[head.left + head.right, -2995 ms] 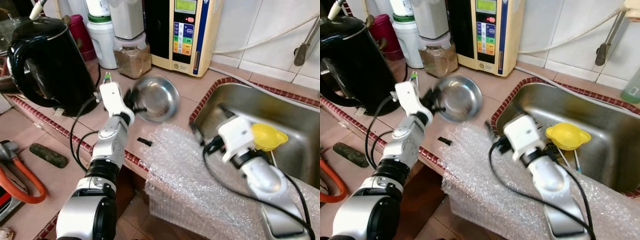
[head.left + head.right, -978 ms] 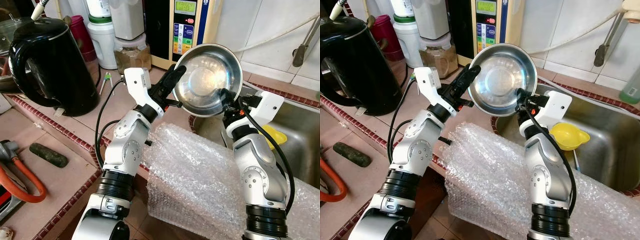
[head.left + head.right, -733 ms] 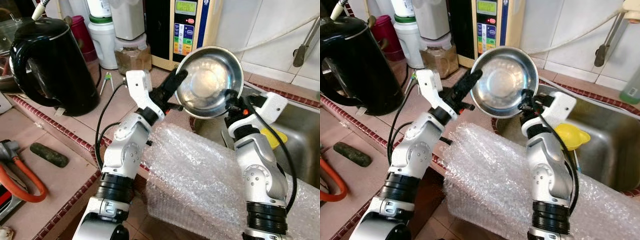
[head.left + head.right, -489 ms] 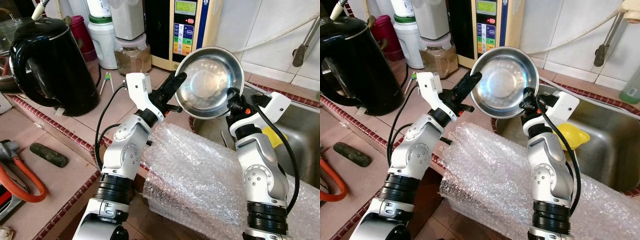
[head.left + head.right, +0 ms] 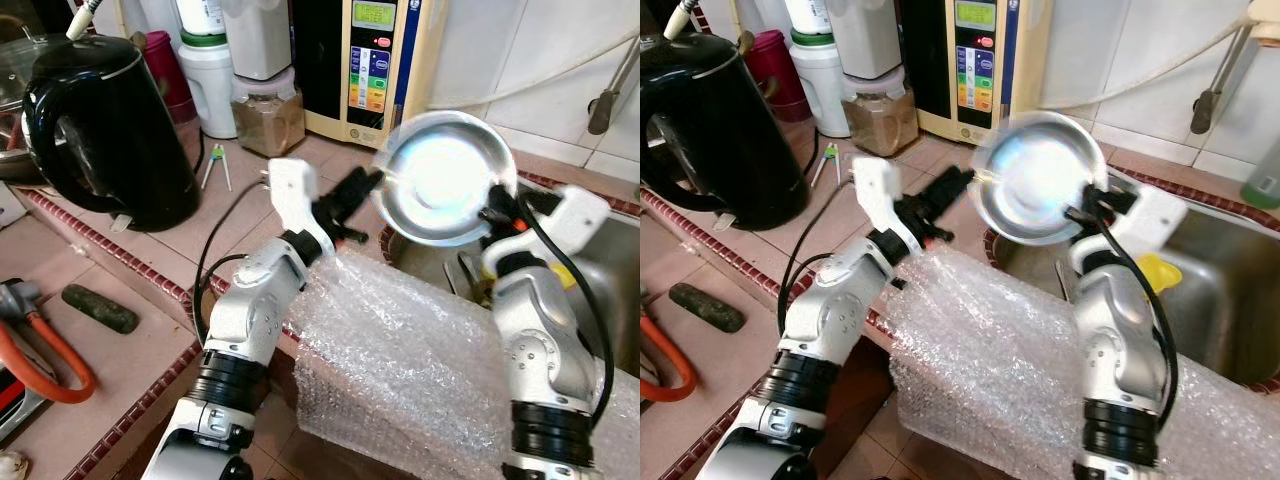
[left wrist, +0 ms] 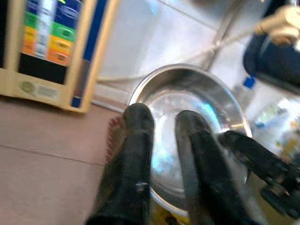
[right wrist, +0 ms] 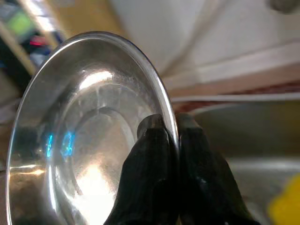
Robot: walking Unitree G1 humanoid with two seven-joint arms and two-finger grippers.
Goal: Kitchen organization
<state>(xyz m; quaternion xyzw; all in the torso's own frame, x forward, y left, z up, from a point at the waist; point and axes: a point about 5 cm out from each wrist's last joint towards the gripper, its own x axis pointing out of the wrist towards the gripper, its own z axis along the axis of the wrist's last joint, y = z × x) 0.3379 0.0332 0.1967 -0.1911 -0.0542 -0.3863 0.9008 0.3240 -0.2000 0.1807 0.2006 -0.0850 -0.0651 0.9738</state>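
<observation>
Steel bowl (image 7: 89,131) tilted above the sink (image 5: 1230,290), rim pinched in my right gripper (image 7: 169,131), my left gripper (image 6: 163,124) released just beside it, fingers apart, appliance labels unreadable

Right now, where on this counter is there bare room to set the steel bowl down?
The right gripper holds the bowl by its rim. Bare tile lies between the black kettle and the bubble wrap, below the jar and tweezers. The back row by the water machine is crowded. The sink holds a yellow funnel.
</observation>
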